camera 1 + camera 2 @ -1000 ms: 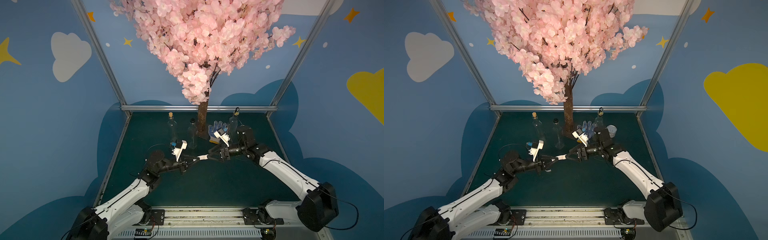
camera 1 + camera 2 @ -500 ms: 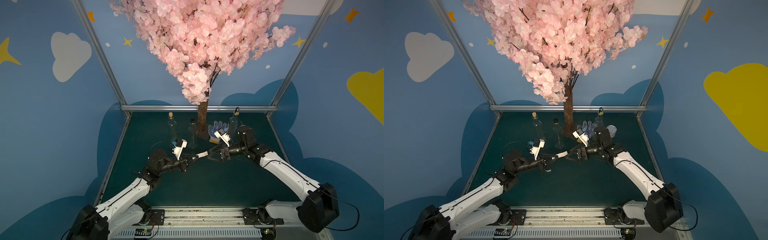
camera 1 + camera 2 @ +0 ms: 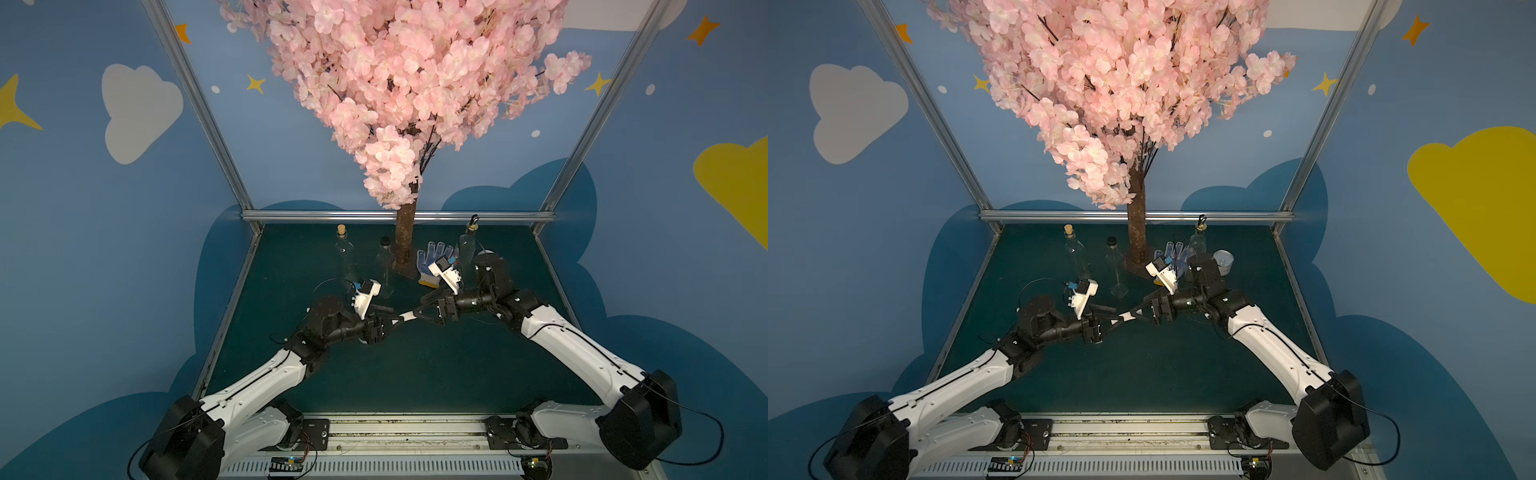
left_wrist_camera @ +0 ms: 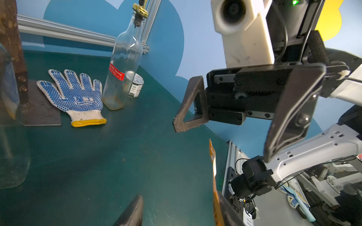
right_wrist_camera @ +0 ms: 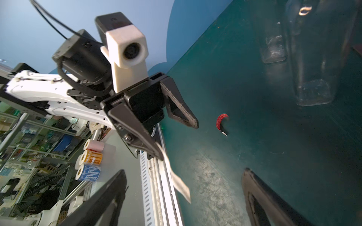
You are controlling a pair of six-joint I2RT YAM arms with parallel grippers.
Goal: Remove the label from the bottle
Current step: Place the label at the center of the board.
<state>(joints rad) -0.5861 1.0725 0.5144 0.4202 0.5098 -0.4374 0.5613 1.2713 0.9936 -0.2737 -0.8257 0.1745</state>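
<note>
The pale paper label strip with an orange printed face [image 3: 409,318] was off any bottle and hung in the air above the dark green table mat [image 3: 415,374], between the two black grippers, which faced each other tip to tip in both top views. The left gripper [image 5: 178,140] had its jaws parted and pinched nothing; the strip only clung by one end to the tip of one of its fingers [image 5: 141,137] and trailed loose from there. The right gripper [image 4: 222,142] was spread wide and empty. The strip's long axis ran roughly along the line from the left gripper to the right one, and its free end appeared to reach in between the right gripper's fingers, so the right arm was the nearer to the loose end; closing there looked the way to take the strip over. A small curled red sticker [image 5: 222,122] lay on the mat beneath the left gripper. The clear glass bottle with a gold pourer and a red sticker [image 4: 121,64] stood upright at the back, just beside the blue-dotted white work glove [image 4: 78,94], well apart from both grippers; which bottle the strip came from could not be told
</note>
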